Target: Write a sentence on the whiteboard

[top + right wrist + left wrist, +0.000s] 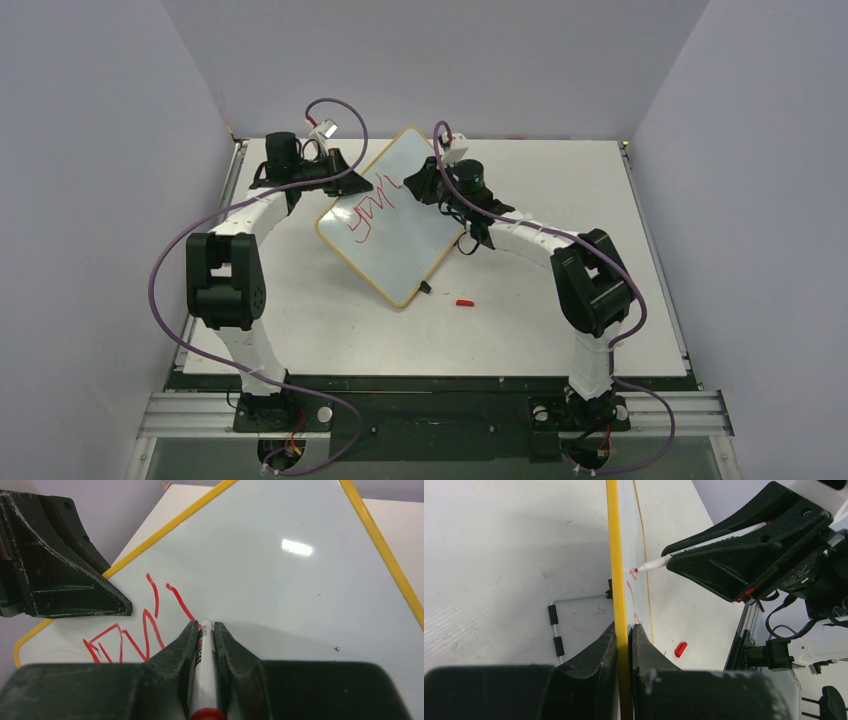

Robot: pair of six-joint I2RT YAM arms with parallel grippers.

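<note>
On the table (560, 335), far centre, whiteboard (405, 250) stands propped | we clamp its frame (613, 540) with left gripper (624, 628) | right gripper (203, 625) pinches marker (204, 670), tip at board | sentence (142, 630) barely begun, most words left

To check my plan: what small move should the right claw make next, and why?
Probably slide the marker a little across the whiteboard for the next stroke. The right claw holds its tip on the board, the sentence has only a few red strokes, and the left claw clamps the frame.
</note>
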